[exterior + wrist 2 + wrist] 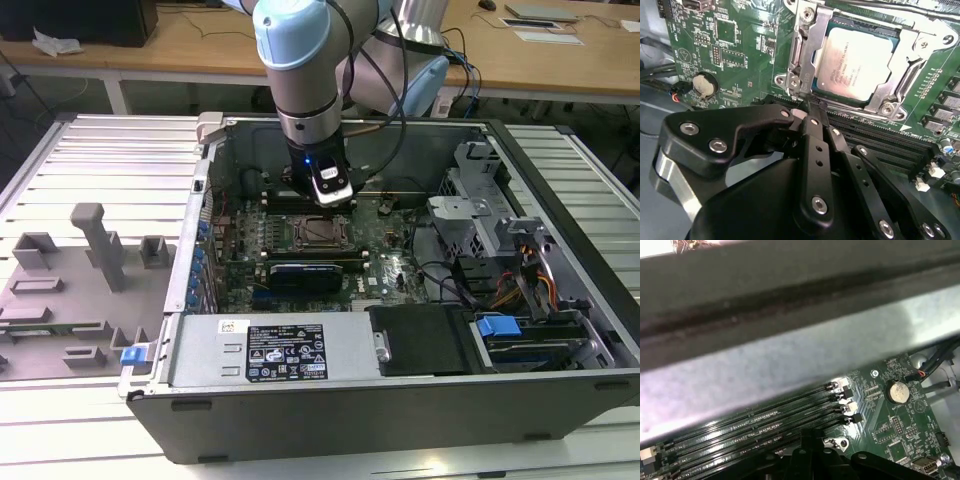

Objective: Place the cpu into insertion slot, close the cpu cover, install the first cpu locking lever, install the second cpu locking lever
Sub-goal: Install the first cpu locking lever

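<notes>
Jaws of gripper (809, 112) pinched together, empty, a blunt pushing tip. It sits just beside cover (809, 50); cpu (855, 62) seated beneath.

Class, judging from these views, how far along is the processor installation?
Done: the silver-grey square cpu sits in the black-rimmed insertion slot, with the silvery metal cpu cover frame lying over it. In hand: the black gripper, shut, is at the slot's edge. Left: whether that cover is locked down cannot be told.

Silver-grey arm (310, 125), pale blue joint caps (290, 30); black jaws, silver screws (820, 204).
</notes>
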